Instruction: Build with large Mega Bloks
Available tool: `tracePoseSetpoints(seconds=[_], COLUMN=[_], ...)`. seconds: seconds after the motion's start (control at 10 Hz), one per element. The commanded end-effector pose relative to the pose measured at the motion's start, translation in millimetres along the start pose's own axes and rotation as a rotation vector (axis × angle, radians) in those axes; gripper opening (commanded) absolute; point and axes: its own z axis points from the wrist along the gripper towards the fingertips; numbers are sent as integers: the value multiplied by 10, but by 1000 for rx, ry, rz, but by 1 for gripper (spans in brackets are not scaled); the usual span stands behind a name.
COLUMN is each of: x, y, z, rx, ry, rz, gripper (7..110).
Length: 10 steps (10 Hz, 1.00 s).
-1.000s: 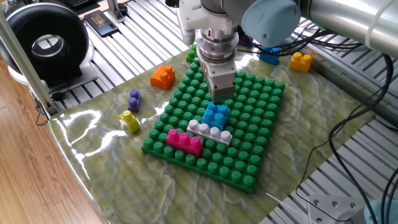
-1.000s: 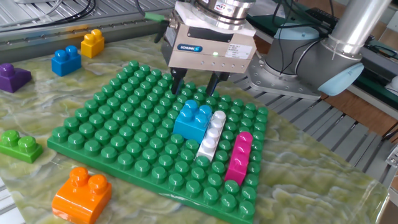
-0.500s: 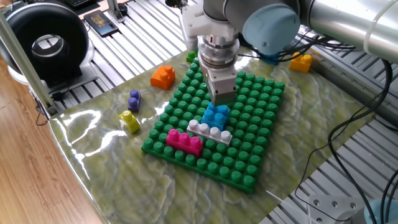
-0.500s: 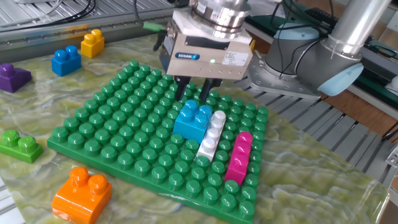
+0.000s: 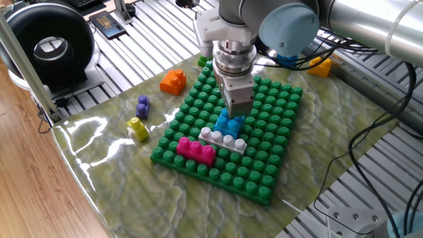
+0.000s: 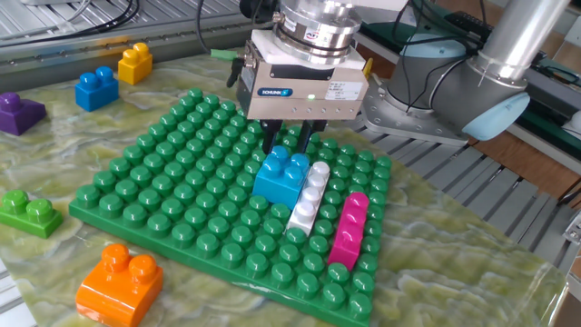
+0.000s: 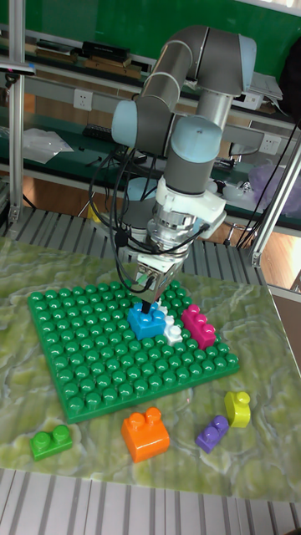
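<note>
On the green baseplate [image 6: 163, 191] three Mega Bloks stand side by side: a light blue brick [image 6: 280, 174] [image 5: 229, 123] [image 7: 146, 322], a white-grey brick [image 6: 309, 198] [image 5: 223, 139] and a magenta brick [image 6: 348, 229] [image 5: 195, 150]. My gripper [image 6: 290, 145] [image 7: 150, 308] hangs straight down just above the far end of the light blue brick. Its fingers are partly apart with nothing between them. In one fixed view the gripper body [image 5: 236, 99] hides the fingertips.
Loose bricks lie off the plate: orange [image 6: 118, 282] [image 5: 174, 81], green [image 6: 29, 212], purple [image 6: 18, 111], dark blue [image 6: 95, 88], yellow [image 6: 134, 62]. A small purple [image 5: 143, 104] and a yellow brick [image 5: 137, 128] sit left of the plate. Cables run behind the arm.
The fingers have drawn a little closer together. The gripper has shifted a little and come down closer to the light blue brick. No brick has moved.
</note>
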Motion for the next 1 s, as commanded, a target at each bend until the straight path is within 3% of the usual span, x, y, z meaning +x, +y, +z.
tracePoseSetpoints(seconds=[0.0,0.2,0.4,0.7,0.8,0.9], x=[20,-19,-38,121,151,87], y=[20,1,-70,-204,-305,-264], z=[18,-13,-89,-107,-121,-110], rx=[-10,0,41,94,135,119], ry=[4,-3,22,87,98,73], rz=[13,19,33,-4,9,6], gripper=[44,44,44,44,44,44])
